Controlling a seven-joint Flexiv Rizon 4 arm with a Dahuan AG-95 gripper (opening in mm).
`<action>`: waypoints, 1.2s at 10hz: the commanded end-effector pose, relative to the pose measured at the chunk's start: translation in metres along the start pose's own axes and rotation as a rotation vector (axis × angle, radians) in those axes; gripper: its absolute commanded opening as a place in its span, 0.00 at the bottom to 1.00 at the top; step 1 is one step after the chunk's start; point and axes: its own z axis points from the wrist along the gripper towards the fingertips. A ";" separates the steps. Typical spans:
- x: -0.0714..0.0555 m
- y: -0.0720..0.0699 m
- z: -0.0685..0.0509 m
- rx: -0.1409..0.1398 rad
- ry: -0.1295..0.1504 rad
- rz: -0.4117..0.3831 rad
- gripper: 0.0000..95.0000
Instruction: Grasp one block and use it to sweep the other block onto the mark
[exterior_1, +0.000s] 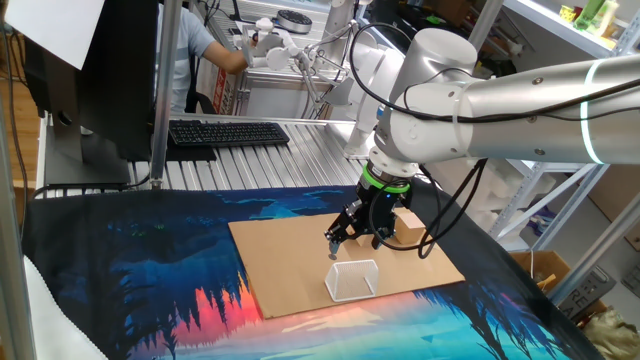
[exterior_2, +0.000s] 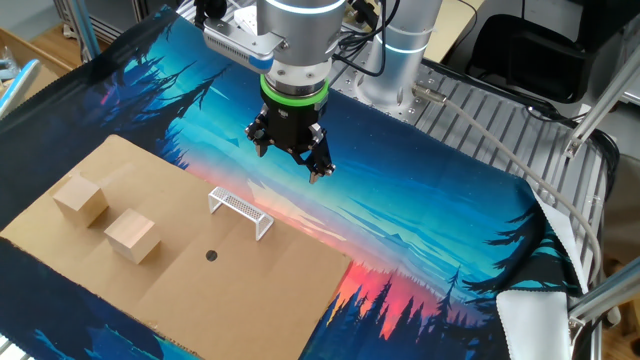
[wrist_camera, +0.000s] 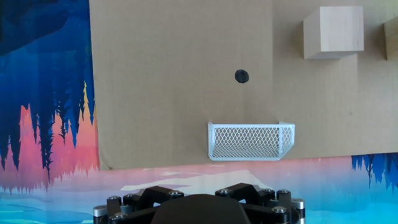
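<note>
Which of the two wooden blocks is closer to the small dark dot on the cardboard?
The block nearer the white mesh box: this nearer block lies beside the dot, while the other block sits farther away, toward the cardboard's far corner.

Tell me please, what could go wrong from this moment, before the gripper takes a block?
1. The mesh box stands between the gripper and the mark; a low approach might knock it.
2. The two blocks, the nearer block and the farther block, lie close together, so the fingers might bump the wrong one.
3. The mark is tiny; a strong sweep could push the block past it.
</note>
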 end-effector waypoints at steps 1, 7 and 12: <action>0.000 0.000 0.000 0.166 -0.029 0.411 0.00; -0.004 -0.009 0.003 0.144 -0.019 0.423 0.00; -0.009 -0.023 0.007 0.133 -0.008 0.535 0.00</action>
